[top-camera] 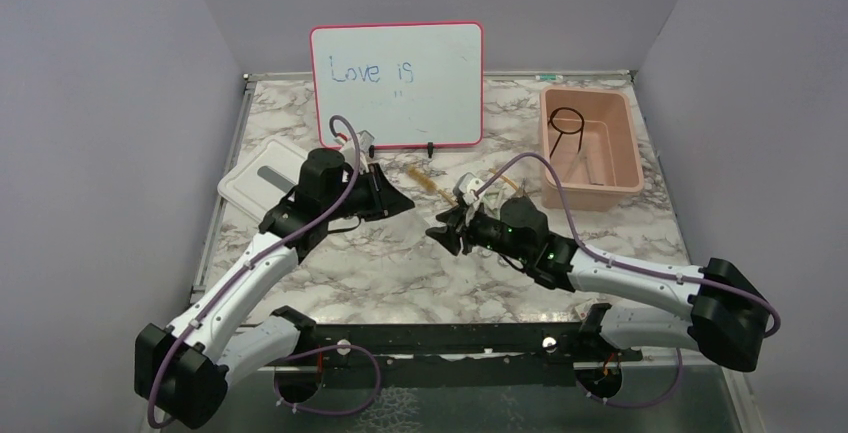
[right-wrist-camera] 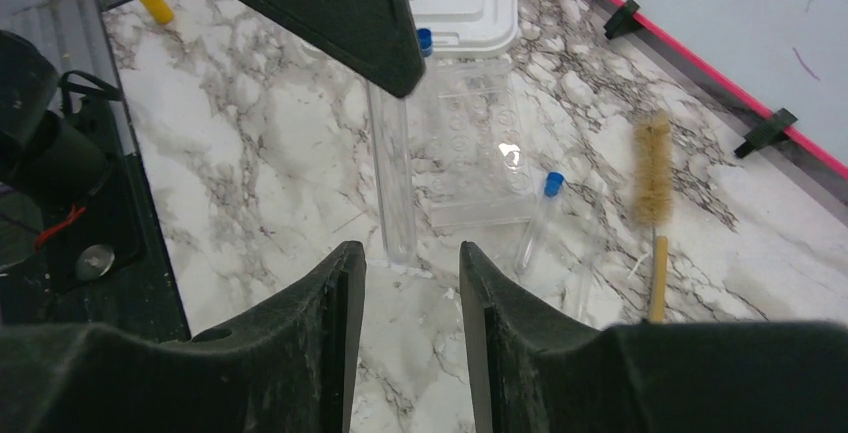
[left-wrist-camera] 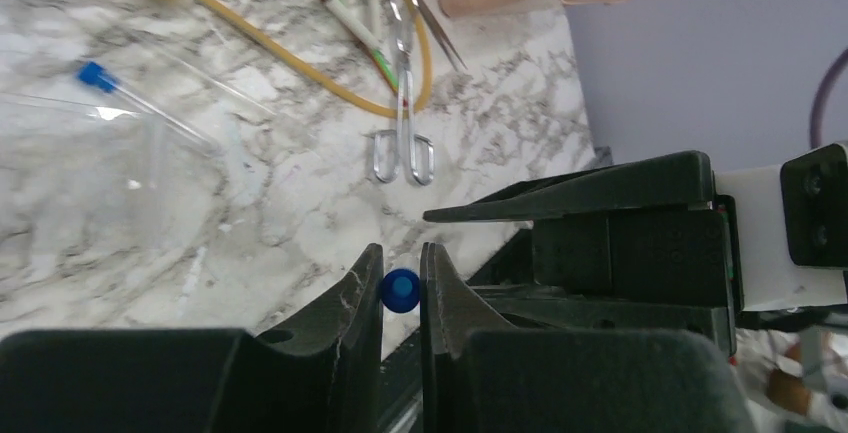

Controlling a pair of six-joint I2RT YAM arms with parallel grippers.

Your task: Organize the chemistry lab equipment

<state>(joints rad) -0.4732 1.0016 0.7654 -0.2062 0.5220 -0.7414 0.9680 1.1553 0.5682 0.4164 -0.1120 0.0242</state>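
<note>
The left pincer point(left-wrist-camera: 402, 255) is closed on 1 blue-capped clear tube point(left-wrist-camera: 400, 291), held over the tabletop point(right-wrist-camera: 250, 163). The right pincer point(right-wrist-camera: 407, 251) is parted, the tube's lower end seen at its gap. If that pincer is closed off-centre, the tube could be levered loose and dropped beside the clear rack point(right-wrist-camera: 470, 143).

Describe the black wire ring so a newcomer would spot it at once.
Right of the whiteboard stands a pink bin. Inside it, toward the back left corner, lies the wire ring: a thin black loop with a straight handle, the only dark thing in the bin.
</note>
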